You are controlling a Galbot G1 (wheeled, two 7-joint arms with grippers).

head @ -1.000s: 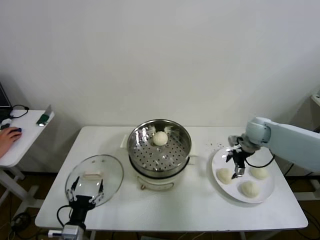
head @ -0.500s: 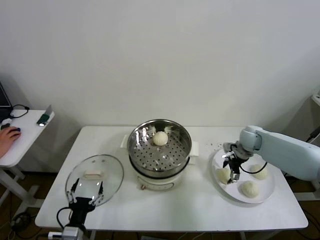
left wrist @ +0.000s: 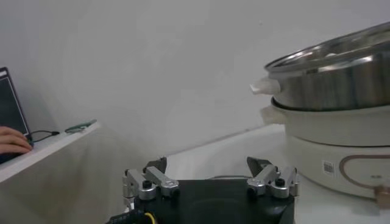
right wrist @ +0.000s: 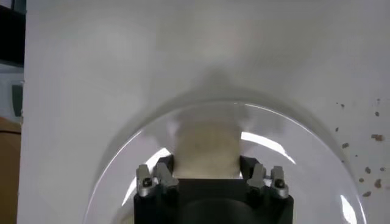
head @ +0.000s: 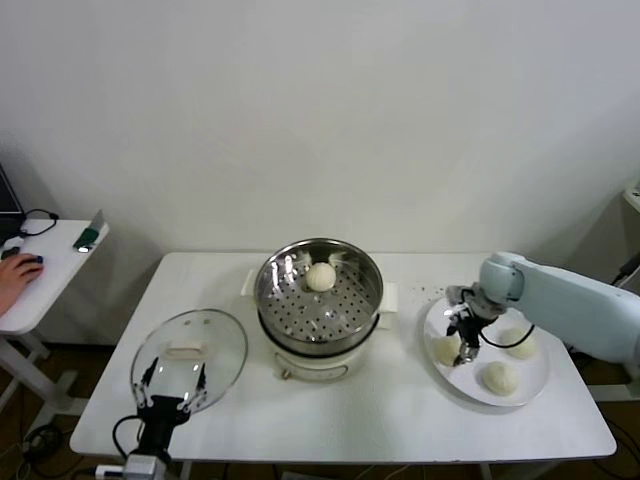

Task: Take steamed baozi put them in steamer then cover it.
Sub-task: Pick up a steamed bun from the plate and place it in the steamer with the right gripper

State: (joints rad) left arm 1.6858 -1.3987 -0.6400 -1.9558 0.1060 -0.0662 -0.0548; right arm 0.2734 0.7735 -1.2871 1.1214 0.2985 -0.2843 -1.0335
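**Soft bun between the fingers: squeeze and slip are our risks**

Nearest us, at seven o'clock, our left gripper [head: 170, 385] waits with fingers spread beside the round clear glass lid with a white handle [head: 190, 357].

At three o'clock, our right gripper [head: 459, 340] is down on the flat white plate [head: 515, 391], fingers closed on the leftmost cream-white dough bun [head: 446, 350]. Squeezing too hard could dent the soft dough; gripping off-centre could roll it against its two neighbours.

At twelve o'clock stands the shiny steel steamer basket on its cream-white pot base [head: 319, 295], one bun [head: 320, 276] inside. A low carry could clip the rim.
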